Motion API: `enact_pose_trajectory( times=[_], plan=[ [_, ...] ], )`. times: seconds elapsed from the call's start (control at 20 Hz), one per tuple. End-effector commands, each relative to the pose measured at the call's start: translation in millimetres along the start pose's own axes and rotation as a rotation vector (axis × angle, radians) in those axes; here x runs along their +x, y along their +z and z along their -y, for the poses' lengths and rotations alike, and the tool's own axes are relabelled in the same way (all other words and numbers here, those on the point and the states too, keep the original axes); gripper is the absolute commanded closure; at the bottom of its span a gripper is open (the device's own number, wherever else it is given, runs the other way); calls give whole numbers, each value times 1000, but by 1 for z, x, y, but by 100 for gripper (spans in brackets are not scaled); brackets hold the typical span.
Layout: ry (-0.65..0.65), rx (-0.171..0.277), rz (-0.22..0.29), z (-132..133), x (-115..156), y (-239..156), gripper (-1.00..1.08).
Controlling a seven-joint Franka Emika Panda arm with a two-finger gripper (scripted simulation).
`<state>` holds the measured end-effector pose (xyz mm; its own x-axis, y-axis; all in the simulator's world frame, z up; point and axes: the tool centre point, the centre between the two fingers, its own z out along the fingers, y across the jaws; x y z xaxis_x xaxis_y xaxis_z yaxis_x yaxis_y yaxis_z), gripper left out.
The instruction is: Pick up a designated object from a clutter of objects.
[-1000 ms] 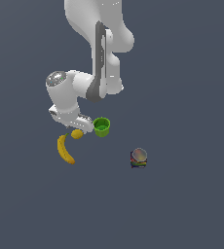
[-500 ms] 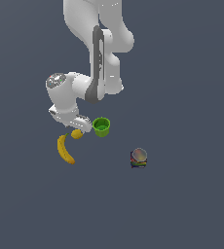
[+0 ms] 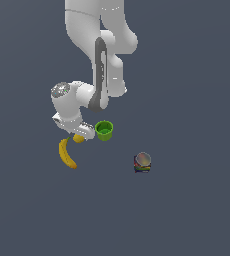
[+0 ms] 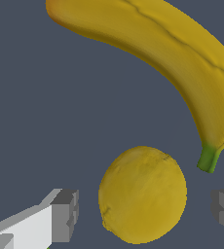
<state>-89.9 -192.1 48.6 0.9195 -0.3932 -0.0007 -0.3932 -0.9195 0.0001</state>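
Note:
The round yellow lemon [image 4: 143, 194] lies between my gripper's [image 4: 145, 211] two grey fingertips [image 4: 65, 215], with a gap on each side, so the gripper is open around it. In the exterior view the lemon [image 3: 78, 138] peeks out from under the hand [image 3: 76, 131], between the banana and the green cup. The long curved banana [image 4: 167, 53] lies just beyond the lemon, its green stem end close to it; in the exterior view the banana [image 3: 67, 153] lies toward the left.
A small green cup [image 3: 104, 130] stands right beside the hand on the exterior view's right. A dark can with a silvery top [image 3: 142, 162] stands farther to the right and lower. The floor is plain grey.
The hand has come down slightly toward the lemon. The objects have not moved.

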Motion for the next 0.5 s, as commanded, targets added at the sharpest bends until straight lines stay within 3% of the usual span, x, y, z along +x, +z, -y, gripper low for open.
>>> enact_pose_trajectory(
  times=[0.0,0.3,0.35,0.45],
  plan=[
    [0,0,0,0,0,11,-92],
    [1,0,0,0,0,20,-92],
    [1,0,0,0,0,20,108],
    [1,0,0,0,0,20,108]
  ],
)
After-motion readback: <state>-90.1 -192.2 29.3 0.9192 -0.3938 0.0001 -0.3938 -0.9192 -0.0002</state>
